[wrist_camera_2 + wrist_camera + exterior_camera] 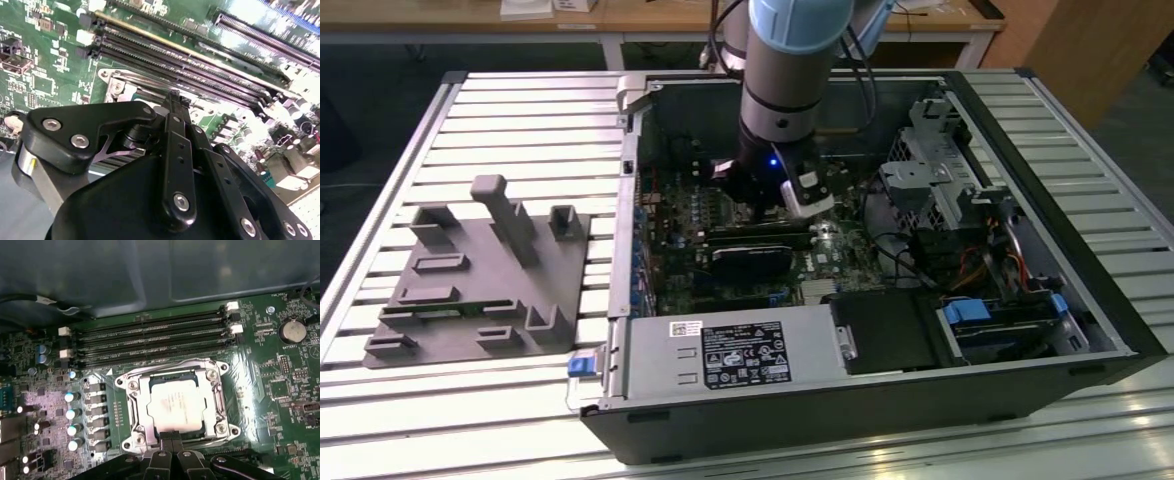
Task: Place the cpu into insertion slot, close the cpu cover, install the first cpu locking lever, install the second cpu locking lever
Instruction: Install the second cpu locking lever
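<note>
The cpu, a flat square chip with a silvery-tan top, lies inside the insertion slot on the green motherboard. The cpu cover, a thin silvery frame, lies flat around the chip. A thin wire lever runs along the socket edge nearest the memory slots. My gripper is shut, its fingertips pressed together at the socket edge farthest from those slots, with nothing visible between them. In the second wrist view the gripper points down at about the middle of a socket edge. In the exterior view the gripper reaches into the open computer case.
Long black memory slots run beside the socket. A row of capacitors and a coin battery flank it. In the case are a black card, a power supply and a drive cage. A grey fixture stands outside on the slatted table.
</note>
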